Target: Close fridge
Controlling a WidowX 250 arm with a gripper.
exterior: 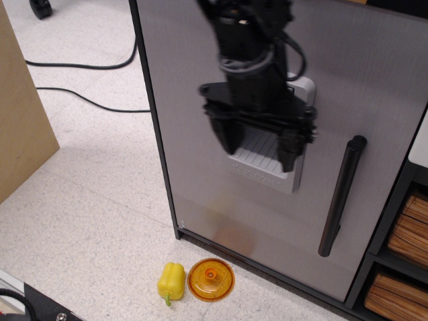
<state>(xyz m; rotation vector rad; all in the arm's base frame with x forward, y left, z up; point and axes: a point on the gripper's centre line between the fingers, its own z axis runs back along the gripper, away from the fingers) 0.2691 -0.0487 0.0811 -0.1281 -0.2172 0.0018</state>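
The fridge [194,80] is a large cabinet with a brushed silver-grey door that lies flush with its dark frame. Its recessed grey dispenser panel [267,164] is partly hidden behind my arm. The long black bar handle [341,194] runs down the door's right side. My gripper [257,144] hangs in front of the dispenser panel, left of the handle and apart from it. Its two black fingers [226,134] are spread wide, with nothing between them.
A yellow toy pepper [171,281] and an orange round lid [210,279] lie on the floor at the fridge's base. A dark shelving unit with brown wood-grain boards [404,261] stands at right. A wooden panel [20,120] stands at left. Black cables [80,65] cross the floor.
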